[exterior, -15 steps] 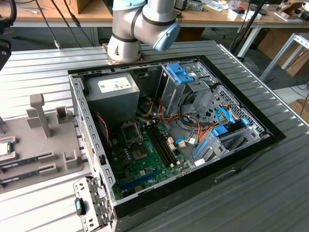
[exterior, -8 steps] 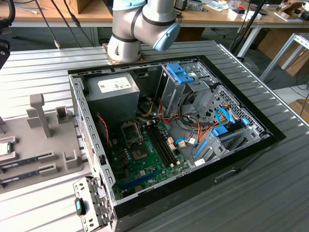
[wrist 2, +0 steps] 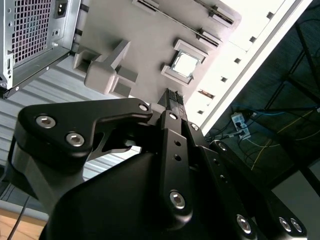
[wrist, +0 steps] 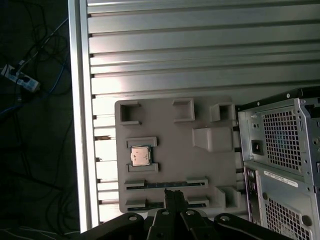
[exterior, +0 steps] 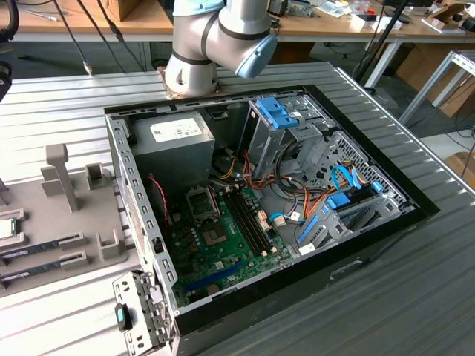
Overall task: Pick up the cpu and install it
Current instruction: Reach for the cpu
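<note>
The cpu (wrist: 140,156) lies flat in a square pocket of a grey moulded holder plate (wrist: 165,135). Its silver metal top faces up, with a thin green rim around it. In the second wrist view the cpu (wrist 2: 184,63) reflects light. In the exterior view it (exterior: 6,226) sits at the picture's left border, on the same plate (exterior: 44,185).

The black end effector (wrist: 172,192) hangs above the plate with its fingers together and nothing between them; the second wrist view (wrist 2: 173,95) shows the same. It does not touch the cpu.

Two long dark memory sticks (wrist: 165,182) stand in narrow slots near the cpu. The plate rests on a ribbed aluminium worktop (wrist: 200,50), close to its edge, and beyond the edge are a dark floor and loose cables (wrist: 30,75).

The open computer case (exterior: 119,148) lies just beside the plate. A white label (exterior: 174,132) is on the power supply, but its print is too small to read. The green motherboard (exterior: 223,245) carries a square socket (exterior: 202,202), and there is free room above it.
</note>
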Robot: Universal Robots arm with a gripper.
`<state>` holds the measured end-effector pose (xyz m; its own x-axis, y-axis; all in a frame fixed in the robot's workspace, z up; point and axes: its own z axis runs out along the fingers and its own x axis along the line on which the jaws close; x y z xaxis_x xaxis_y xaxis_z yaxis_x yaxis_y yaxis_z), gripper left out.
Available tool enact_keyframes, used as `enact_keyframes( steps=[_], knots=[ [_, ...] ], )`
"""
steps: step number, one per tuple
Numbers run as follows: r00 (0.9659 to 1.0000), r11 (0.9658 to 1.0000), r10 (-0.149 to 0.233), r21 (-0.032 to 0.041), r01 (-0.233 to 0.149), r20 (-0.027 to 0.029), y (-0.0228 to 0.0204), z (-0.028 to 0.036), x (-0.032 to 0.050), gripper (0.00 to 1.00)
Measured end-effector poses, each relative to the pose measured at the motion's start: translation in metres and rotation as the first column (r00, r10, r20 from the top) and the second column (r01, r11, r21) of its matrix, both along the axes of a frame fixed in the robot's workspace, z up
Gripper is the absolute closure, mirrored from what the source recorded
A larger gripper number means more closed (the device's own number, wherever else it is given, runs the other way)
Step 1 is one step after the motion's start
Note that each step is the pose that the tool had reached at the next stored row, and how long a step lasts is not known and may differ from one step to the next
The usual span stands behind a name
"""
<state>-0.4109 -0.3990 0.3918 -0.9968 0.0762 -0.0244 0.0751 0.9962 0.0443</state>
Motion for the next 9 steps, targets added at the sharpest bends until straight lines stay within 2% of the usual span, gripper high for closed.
enact_keyframes(
  steps=[9],
  knots=[
    [1.0,1.0,0.0,0.0,0.0,0.0,0.0,-0.0005,-0.0043,0.89]
  ],
)
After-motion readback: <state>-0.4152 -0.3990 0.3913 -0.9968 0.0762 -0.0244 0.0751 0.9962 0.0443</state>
